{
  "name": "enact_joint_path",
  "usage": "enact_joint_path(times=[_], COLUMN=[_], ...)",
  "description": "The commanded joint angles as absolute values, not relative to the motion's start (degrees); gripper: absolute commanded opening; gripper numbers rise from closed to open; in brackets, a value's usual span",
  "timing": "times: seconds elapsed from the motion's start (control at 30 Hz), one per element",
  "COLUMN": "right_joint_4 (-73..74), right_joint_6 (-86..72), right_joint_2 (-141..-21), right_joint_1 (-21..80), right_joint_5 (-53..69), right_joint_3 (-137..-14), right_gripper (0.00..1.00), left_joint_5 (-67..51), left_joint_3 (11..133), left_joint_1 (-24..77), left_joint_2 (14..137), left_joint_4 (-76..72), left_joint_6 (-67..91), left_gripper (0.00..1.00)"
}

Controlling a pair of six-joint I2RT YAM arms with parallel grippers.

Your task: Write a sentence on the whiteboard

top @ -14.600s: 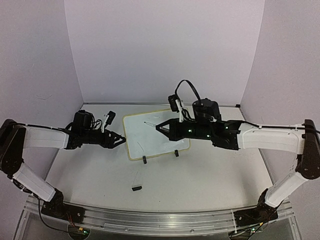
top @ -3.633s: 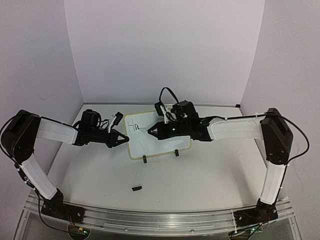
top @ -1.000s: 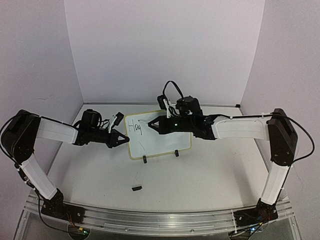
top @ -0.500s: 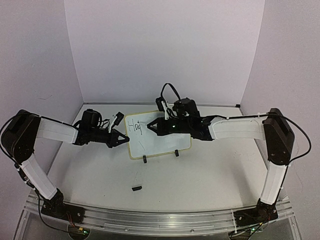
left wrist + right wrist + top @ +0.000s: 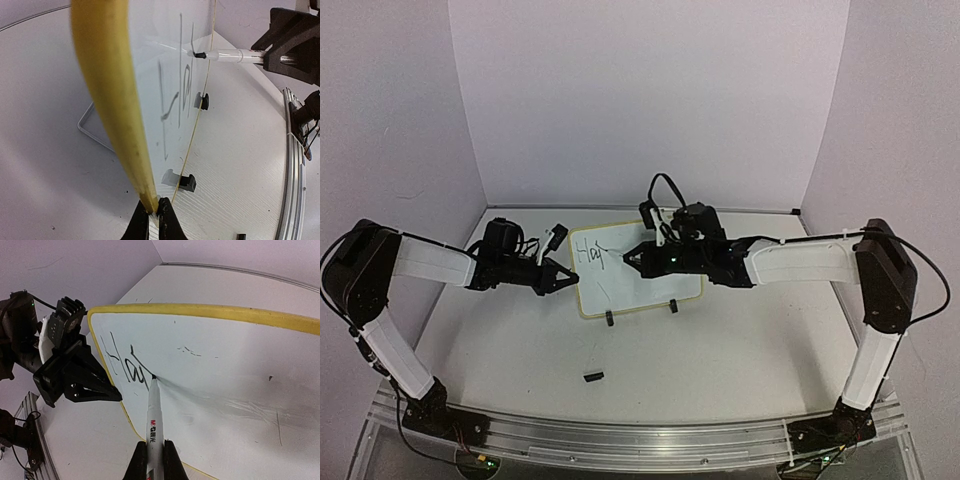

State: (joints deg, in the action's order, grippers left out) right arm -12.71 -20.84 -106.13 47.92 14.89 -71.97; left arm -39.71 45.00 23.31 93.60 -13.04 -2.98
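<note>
Left pincer [image 5: 566,279] at the left edge of the whiteboard [image 5: 645,285], fingertips [image 5: 141,225] pressed together on the pale yellow rim. Whiteboard standing tilted back near the middle of the counter [image 5: 740,350], propped on two black clip feet [image 5: 609,320] along its near edge, with a wire stand [image 5: 92,127] behind it in the left wrist view. Sentence [image 5: 588,254] only begun in the whiteboard's upper left corner: a capital H and two more thin black letters, too cramped to read for certain. Marker [image 5: 152,412] just right of those letters, black tip touching the white surface at the end of the last stroke, white barrel running back to the right. Right pincer [image 5: 634,257] over the whiteboard's upper middle, clamped tight on the marker's barrel. Faint smears and a few stray marks across the whiteboard's right half. Small black piece [image 5: 592,376] lying on the counter well in front of the whiteboard, toward the arm bases.
</note>
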Motion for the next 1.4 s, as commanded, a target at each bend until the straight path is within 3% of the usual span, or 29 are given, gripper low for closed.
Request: enact_joint_path(times=[0.0,0.33,0.9,1.37], right_joint_4=[-13.3,-12.2,-13.6,-12.7], right_joint_6=[-20.3,-20.0,-19.7,-19.4], right_joint_2=[-104.3,-109.2,-100.4,-104.9], right_joint_1=[47.5,48.1,48.2,47.7], right_joint_5=[13.2,19.5,17.5,14.7], right_joint_3=[-71.8,-75.1,-71.4,-74.4], right_gripper=[0.0,0.0,0.0,0.0], left_joint_5=[-34.5,-34.4,-34.3,-34.2], left_joint_3=[46.5,46.6,46.6,46.7], left_joint_1=[23.6,23.6,23.7,23.7], left_joint_2=[94.4,94.5,94.5,94.3], left_joint_4=[-12.0,-11.8,-11.8,-11.4], left_joint_6=[-5.0,-5.0,-5.0,-5.1], left_gripper=[0.0,0.0,0.0,0.0])
